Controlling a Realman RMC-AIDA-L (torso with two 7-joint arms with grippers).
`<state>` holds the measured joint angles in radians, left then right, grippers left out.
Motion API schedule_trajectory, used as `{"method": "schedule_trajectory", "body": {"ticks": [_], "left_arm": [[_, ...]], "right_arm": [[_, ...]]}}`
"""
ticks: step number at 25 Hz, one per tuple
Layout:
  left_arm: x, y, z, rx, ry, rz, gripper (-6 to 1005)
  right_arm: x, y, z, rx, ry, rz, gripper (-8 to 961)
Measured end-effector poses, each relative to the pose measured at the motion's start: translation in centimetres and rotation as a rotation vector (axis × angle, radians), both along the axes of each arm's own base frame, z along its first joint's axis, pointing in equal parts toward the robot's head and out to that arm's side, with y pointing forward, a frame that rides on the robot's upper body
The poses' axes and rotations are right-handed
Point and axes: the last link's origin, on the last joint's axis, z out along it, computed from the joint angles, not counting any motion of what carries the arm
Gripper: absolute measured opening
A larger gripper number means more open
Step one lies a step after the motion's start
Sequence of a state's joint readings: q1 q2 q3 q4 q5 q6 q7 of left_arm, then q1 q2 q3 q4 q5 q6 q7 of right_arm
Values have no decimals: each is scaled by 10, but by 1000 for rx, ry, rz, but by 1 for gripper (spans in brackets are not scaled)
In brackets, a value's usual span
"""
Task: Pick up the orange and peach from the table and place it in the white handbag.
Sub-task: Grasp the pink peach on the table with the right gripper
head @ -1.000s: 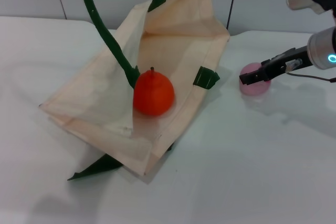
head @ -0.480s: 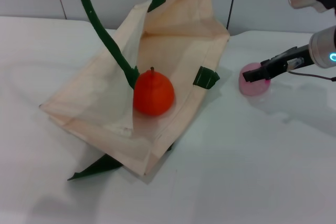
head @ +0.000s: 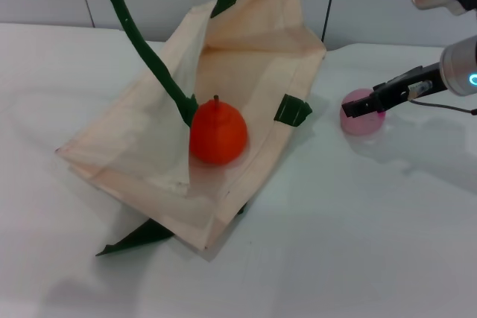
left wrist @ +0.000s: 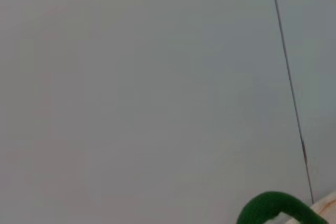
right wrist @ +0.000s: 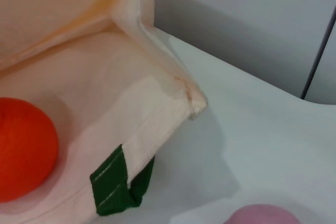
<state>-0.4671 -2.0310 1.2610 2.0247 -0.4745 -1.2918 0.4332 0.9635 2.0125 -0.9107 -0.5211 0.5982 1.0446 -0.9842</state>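
Even, diffuse light from overhead; scene bright, no harsh glare. Soft shadows on the table [head: 358,243]: a faint one under the near edge of the white handbag [head: 246,57], another to the right of the peach [head: 361,120]. Orange [head: 218,133] evenly lit, dull sheen only. Head view reasonably sharp, mild softness throughout. Left wrist view nearly featureless grey wall, green handle [left wrist: 273,208] blurred. Right wrist view soft, close fabric slightly out of focus
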Motion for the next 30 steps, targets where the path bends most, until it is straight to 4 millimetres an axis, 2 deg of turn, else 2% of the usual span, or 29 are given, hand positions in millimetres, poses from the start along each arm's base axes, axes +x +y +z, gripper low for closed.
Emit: {"method": "schedule_trajectory", "body": {"ticks": [10,18,30], "left_arm": [[-2,1,1,4,27,9,123],[-5,0,1,1,32,19,125],[0,2,0,0,30,8,128]], "right_arm": [[8,-1,6,4,-45,-30,806],[1,0,14,17,-34,-17,811],[3,6,15,51,-50,-10,826]]}}
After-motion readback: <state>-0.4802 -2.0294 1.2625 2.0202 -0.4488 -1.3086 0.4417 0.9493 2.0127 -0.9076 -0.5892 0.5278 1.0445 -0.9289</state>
